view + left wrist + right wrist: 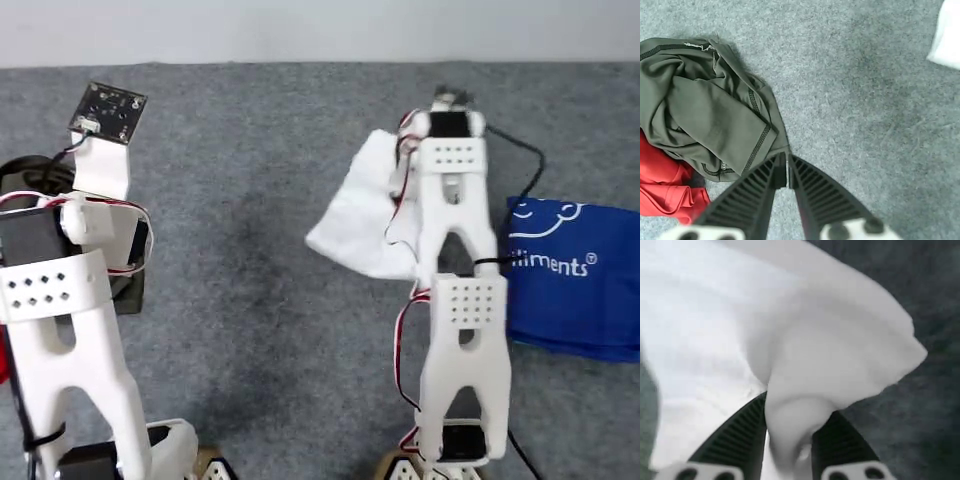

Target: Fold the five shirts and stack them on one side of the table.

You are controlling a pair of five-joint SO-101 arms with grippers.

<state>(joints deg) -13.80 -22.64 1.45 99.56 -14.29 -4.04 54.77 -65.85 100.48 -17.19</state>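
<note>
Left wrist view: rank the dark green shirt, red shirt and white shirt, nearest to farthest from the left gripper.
1. Dark green shirt, hem by the tips of the left gripper.
2. Red shirt, just past the green one.
3. White shirt, far across the table.

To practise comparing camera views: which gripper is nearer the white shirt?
Right. The right gripper is shut on the white shirt; the left gripper is away from it, by the dark green shirt.

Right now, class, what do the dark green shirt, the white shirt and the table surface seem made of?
Dark green shirt: probably smooth synthetic knit; faint sheen, flat stitched seams.
White shirt: soft matte cloth, possibly cotton; rounded folds.
Table surface: grey felt-like carpet; fuzzy nap.
</note>
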